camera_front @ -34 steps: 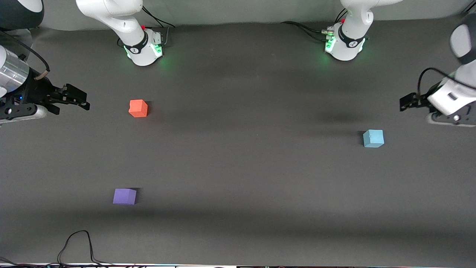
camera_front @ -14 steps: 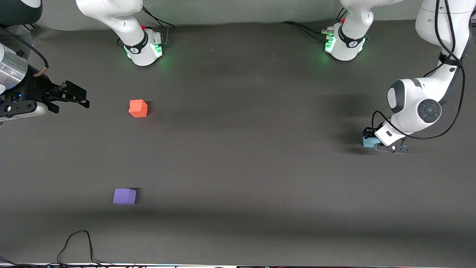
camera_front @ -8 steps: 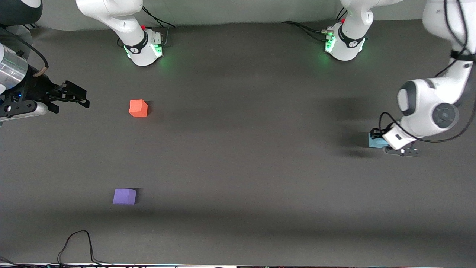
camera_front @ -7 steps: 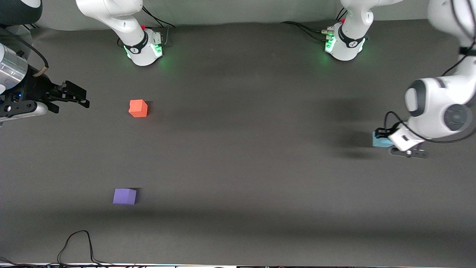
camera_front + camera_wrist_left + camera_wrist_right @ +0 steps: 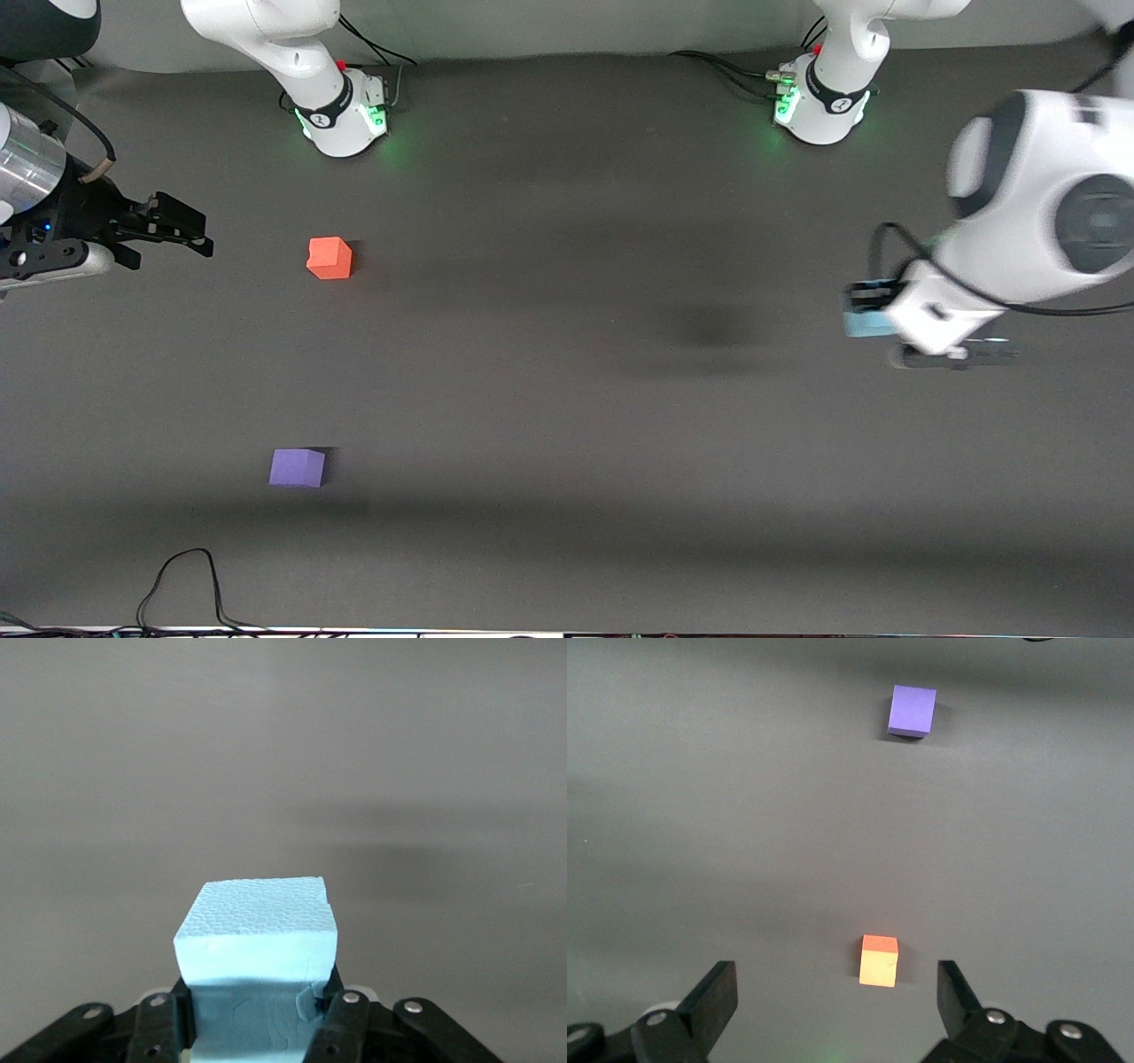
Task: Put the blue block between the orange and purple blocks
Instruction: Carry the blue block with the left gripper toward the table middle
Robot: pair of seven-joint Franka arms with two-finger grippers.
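Observation:
My left gripper (image 5: 873, 310) is shut on the light blue block (image 5: 861, 321) and holds it up over the table at the left arm's end; in the left wrist view the block (image 5: 259, 939) sits between the two fingers. The orange block (image 5: 330, 258) rests on the table toward the right arm's end. The purple block (image 5: 297, 467) rests nearer the front camera than the orange one. My right gripper (image 5: 182, 232) is open and empty, waiting beside the orange block at the table's end. The right wrist view shows the orange block (image 5: 879, 960) and the purple block (image 5: 912, 711).
The two arm bases (image 5: 341, 111) (image 5: 819, 106) stand along the table's top edge. A black cable (image 5: 182, 580) loops onto the table at the near edge, close to the purple block. The dark table (image 5: 567, 399) stretches between the blocks.
My left gripper came down on the blue block, shut on it, and has lifted it off the table and moved it slightly toward the middle. The right arm has barely moved.

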